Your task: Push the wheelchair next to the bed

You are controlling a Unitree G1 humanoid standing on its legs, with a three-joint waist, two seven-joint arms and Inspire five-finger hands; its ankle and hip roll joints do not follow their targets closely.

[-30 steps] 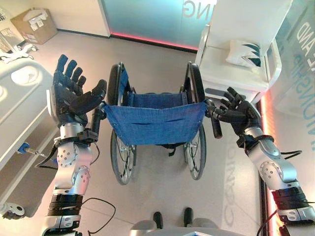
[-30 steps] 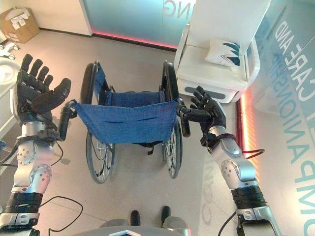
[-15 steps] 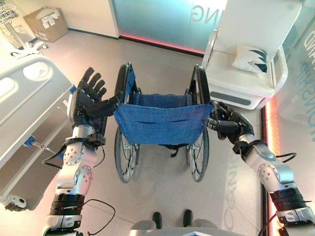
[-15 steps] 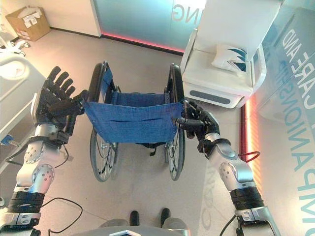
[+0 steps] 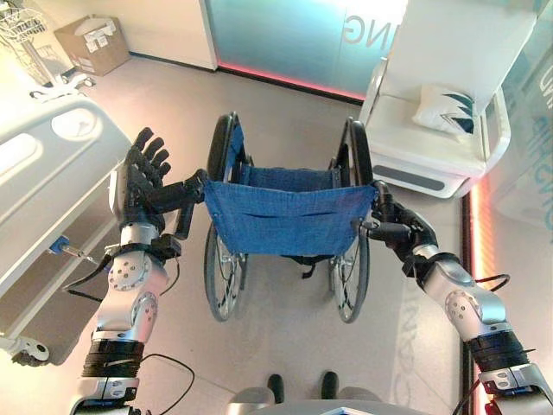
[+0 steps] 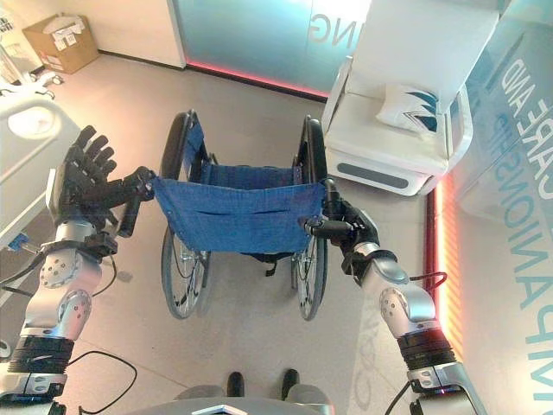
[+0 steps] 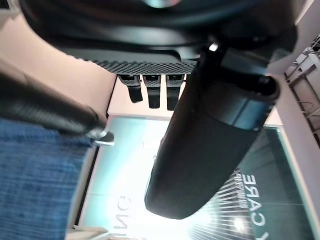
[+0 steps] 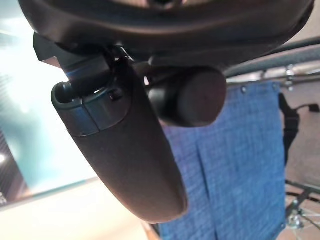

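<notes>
The wheelchair (image 5: 289, 216) with a blue cloth back stands in the middle of the floor, its back towards me. My left hand (image 5: 138, 181) is at its left push handle (image 5: 185, 207), fingers straight up and thumb (image 7: 210, 140) stretched over towards the grip (image 7: 45, 107); the hand is open. My right hand (image 5: 402, 233) is on the right push handle, whose round black end (image 8: 187, 97) shows between thumb and palm. The bed (image 5: 43, 173), white with a side rail, lies along the left.
A white armchair (image 5: 432, 147) with a patterned cushion (image 5: 445, 108) stands right of the wheelchair, close to its right wheel. A glass wall (image 5: 285, 39) lies ahead. A cardboard box (image 5: 91, 43) sits at the far left corner. Open floor lies between wheelchair and bed.
My right hand has gone from beside the right handle down onto it. My left hand has drawn in to the left handle, staying open. The camera has shifted.
</notes>
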